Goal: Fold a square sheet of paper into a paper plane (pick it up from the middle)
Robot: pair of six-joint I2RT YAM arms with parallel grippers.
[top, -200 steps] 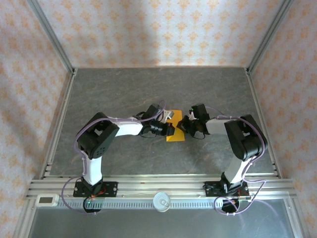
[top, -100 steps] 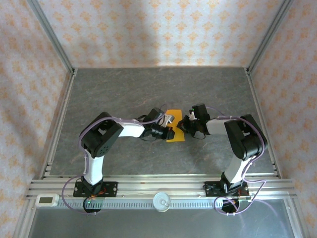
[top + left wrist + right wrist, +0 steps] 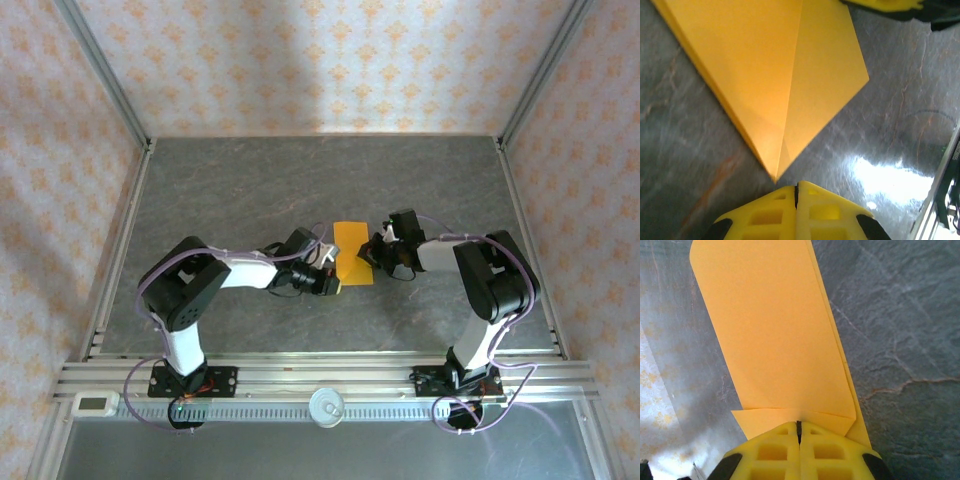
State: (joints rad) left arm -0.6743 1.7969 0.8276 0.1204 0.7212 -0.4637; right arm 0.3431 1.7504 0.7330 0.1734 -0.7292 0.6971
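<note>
Table (image 3: 250, 190): dark grey, marbled w/ faint rusty veins, glossy, glare patch seen in left wrist view. Alu rails (image 3: 118, 250) run along left & right sides. On it, approx centre & a bit right of mid: orange paper (image 3: 352, 262), folded, layers stacked, one straight crease, sharp corner pointing near-left.

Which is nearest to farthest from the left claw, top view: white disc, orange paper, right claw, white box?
1. Orange paper, ahead of left claw.
2. Right claw, paper's right side.
3. White disc, front centre.
4. White box, front-left corner.
</note>
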